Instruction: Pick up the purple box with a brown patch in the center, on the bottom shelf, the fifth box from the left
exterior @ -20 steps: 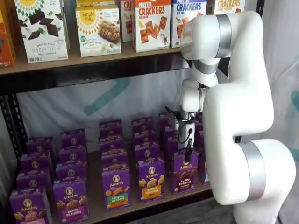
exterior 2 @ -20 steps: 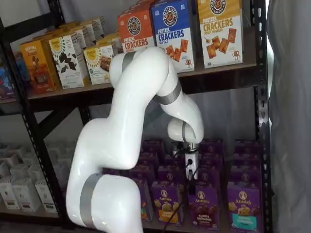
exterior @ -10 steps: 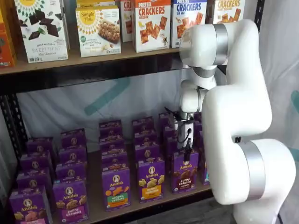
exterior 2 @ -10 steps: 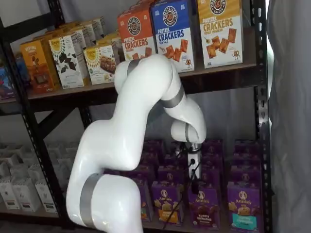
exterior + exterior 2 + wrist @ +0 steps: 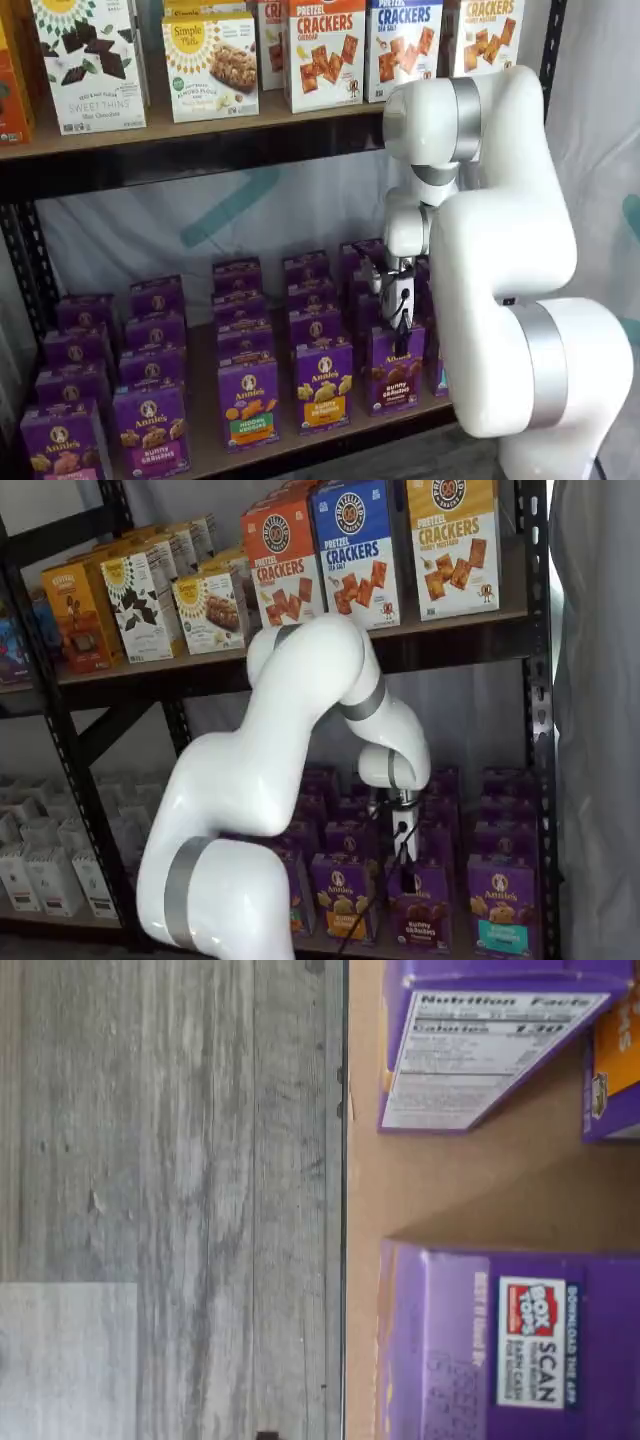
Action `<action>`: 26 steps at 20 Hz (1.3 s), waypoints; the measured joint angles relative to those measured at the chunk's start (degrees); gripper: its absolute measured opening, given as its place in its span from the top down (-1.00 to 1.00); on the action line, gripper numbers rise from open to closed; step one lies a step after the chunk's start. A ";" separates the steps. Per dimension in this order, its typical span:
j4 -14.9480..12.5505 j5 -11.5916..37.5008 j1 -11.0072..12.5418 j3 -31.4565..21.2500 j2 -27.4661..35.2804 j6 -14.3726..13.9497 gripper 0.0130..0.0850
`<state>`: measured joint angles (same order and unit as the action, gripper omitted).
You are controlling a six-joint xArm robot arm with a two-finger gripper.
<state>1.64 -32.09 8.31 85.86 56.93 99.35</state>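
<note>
Purple box: front carton of its column on the bottom shelf (image 5: 205, 455); the purple box (image 5: 395, 368) stands upright with brown bunny crackers pictured mid-front, also seen at (image 5: 418, 907).
Neighbours: just beside it stands a purple carton with an orange band (image 5: 324, 385); on its other side, in a shelf view, a purple carton with a teal band (image 5: 499, 905).
Gripper: the gripper (image 5: 401, 322) is lowered in front of the box, fingertips below its top edge, near it but seemingly not touching.
Jaws: the fingers are seen edge-on and partly masked by a cable, so no gap shows in either shelf view; they probably stand wide, and nothing is held between them.
Arm pose: white arm (image 5: 500, 250) folded, its elbow up at the level of the upper shelf (image 5: 190, 135), forearm dropping almost straight down to the wrist.
Only in the shelf views: the whole arm, the rows of purple cartons, the cracker boxes (image 5: 355, 545) above.
Only in the wrist view: a carton top with a Box Tops label (image 5: 530, 1340), a nutrition panel on the next carton (image 5: 480, 1055), the shelf's front edge, and grey plank floor (image 5: 170, 1160) beyond it.
</note>
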 joint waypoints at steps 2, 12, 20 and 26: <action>0.90 0.74 0.17 0.45 0.87 0.96 -1.00; 4.44 3.70 0.51 0.76 2.42 4.49 -0.78; 4.11 3.22 0.49 0.77 2.33 4.16 -0.33; 4.23 3.38 0.29 0.65 2.27 4.08 -0.33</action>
<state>5.87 -28.71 8.60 86.51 59.19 103.43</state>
